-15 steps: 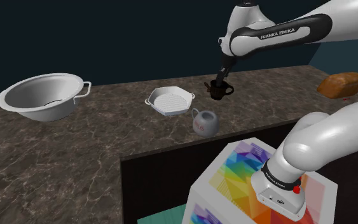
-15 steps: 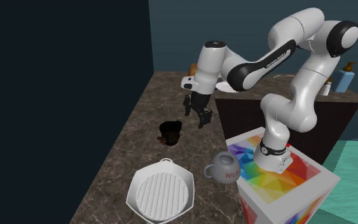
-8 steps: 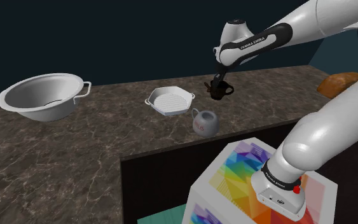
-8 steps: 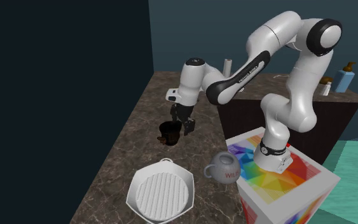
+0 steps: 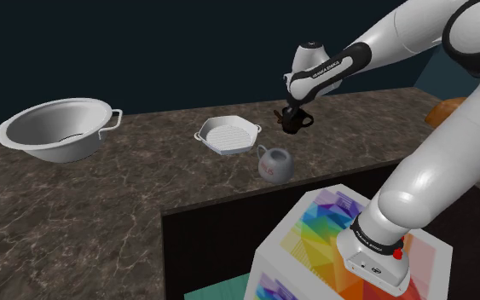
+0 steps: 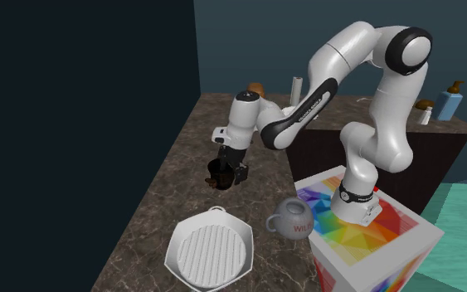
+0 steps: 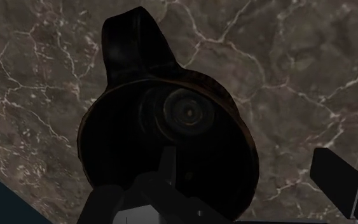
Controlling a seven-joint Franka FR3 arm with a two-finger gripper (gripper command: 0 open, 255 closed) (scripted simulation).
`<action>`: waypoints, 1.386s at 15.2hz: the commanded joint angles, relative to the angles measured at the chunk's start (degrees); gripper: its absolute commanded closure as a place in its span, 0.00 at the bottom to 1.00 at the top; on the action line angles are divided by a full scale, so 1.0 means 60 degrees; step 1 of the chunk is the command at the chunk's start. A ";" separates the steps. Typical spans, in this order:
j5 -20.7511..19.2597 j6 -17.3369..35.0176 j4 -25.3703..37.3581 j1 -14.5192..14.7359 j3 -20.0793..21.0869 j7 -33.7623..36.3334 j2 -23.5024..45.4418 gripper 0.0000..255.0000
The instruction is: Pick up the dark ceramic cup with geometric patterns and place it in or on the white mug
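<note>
The dark cup (image 5: 295, 124) stands upright on the marble counter (image 5: 144, 187), well behind the white mug (image 5: 274, 164). In the second exterior view the cup (image 6: 217, 172) sits beyond the mug (image 6: 294, 218), which lies near the stand. My gripper (image 5: 290, 114) is low over the cup, open. In the wrist view I look straight down into the cup (image 7: 171, 121), its handle pointing away from the hand. One finger (image 7: 168, 167) hangs over the cup's inside, the other finger (image 7: 334, 173) stands outside its wall. The gripper (image 7: 247, 170) straddles the rim without clasping it.
A white ridged hexagonal pan (image 5: 228, 135) lies to the shoulder view's left of the cup. A large metal bowl (image 5: 54, 128) stands at the far left. A bread loaf (image 5: 458, 111) is at the right edge. The rainbow-topped stand (image 5: 340, 247) is in front.
The arm has swung toward the cup and lowered; the gripper went from beside and above it to straddling its rim. The cup and mug have stayed put.
</note>
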 commanded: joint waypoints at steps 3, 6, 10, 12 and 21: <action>0.0033 0.0230 -0.0029 -0.0008 -0.0026 -0.0024 0.0196 0.00; 0.0033 0.0230 -0.0029 -0.0008 -0.0026 -0.0024 0.0196 0.00; 0.0033 0.0228 -0.0029 -0.0008 -0.0026 -0.0024 0.0195 1.00; 0.0033 0.0228 -0.0029 -0.0008 -0.0026 -0.0024 0.0195 1.00; 0.0019 -0.0189 0.0114 -0.0001 -0.0001 -0.0046 -0.0085 1.00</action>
